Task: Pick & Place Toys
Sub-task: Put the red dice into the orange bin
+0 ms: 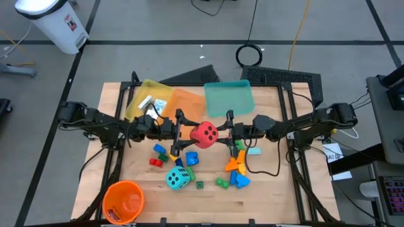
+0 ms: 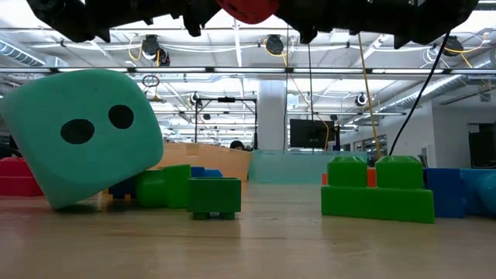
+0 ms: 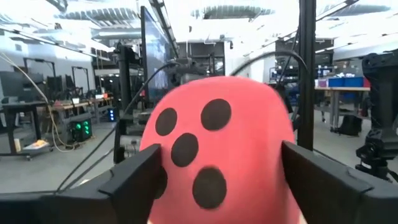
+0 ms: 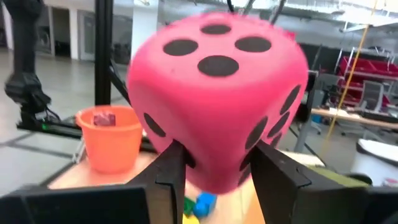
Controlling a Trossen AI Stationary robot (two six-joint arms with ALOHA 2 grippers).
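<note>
From the high view I see the red die (image 1: 204,133) held above mid-table between my left gripper (image 1: 184,135) at its nine o'clock and my right gripper (image 1: 225,134) at its three o'clock.

Low view: the cyan die (image 2: 81,136) leans on bricks (image 2: 377,190); the red die is cut off at twelve o'clock.

Left wrist: wide fingers (image 3: 140,174) flank the red die's sides; whether they press, I cannot tell.

Right wrist: narrow fingers (image 4: 173,163) pinch its lower corner, orange bucket (image 4: 109,137) behind. I judge it foam-light and squashy; flat faces grip best.
</note>
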